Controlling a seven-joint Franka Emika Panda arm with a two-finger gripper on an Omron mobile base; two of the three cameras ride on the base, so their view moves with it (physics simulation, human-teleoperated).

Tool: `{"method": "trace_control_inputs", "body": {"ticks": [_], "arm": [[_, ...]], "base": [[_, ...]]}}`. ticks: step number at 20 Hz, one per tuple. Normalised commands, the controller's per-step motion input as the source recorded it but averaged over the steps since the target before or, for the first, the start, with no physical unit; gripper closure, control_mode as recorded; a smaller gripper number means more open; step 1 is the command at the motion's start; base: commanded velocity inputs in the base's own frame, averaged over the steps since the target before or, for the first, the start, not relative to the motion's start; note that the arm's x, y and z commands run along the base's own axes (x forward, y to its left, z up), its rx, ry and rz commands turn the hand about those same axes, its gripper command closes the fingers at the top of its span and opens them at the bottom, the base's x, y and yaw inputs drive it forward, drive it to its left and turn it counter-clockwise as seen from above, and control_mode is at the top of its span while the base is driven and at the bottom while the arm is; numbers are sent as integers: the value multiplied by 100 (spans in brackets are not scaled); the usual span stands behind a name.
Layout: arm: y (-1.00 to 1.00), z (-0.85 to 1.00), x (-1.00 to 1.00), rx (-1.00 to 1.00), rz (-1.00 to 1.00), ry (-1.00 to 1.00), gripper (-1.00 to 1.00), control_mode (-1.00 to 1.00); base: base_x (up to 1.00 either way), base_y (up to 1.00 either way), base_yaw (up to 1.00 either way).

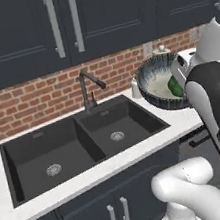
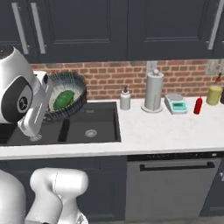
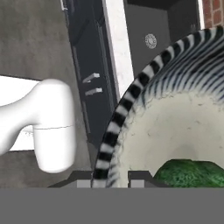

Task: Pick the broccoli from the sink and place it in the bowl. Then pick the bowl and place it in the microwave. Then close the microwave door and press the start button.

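My gripper (image 3: pixel 111 180) is shut on the rim of the bowl (image 1: pixel 160 86), which has a dark striped outside and a whitish inside. The bowl (image 2: pixel 66 94) hangs roughly upright in the air, over the right end of the black double sink (image 1: pixel 37 162), with its mouth facing up. The green broccoli (image 1: pixel 175 87) lies inside against the lower wall of the bowl (image 3: pixel 175 127). From the hand, the broccoli (image 3: pixel 188 173) shows just right of my fingertips. The sink (image 2: pixel 103 117) holds nothing. The microwave and its door are out of view.
A dark faucet (image 1: pixel 90 87) stands behind the sink. On the counter to the right are a soap dispenser (image 2: pixel 125 99), a paper towel roll (image 2: pixel 154 91), a small scale (image 2: pixel 176 103), a red bottle (image 2: pixel 198 105) and a yellow jar (image 2: pixel 214 94). A dishwasher front (image 2: pixel 175 183) sits below.
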Motion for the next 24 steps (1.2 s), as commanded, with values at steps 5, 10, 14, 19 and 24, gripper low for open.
{"method": "trace_control_inputs", "body": {"ticks": [5,10,14,19,24], "arm": [[0,0,0,0,0,0,100,100],[0,0,0,0,0,0,100,100],[0,0,0,0,0,0,100,100],[0,0,0,0,0,0,100,100],[0,0,0,0,0,0,100,100]], "base": [[0,0,-92],[0,0,-93],[0,-6,-88],[7,-37,-75],[47,-90,-19]]}}
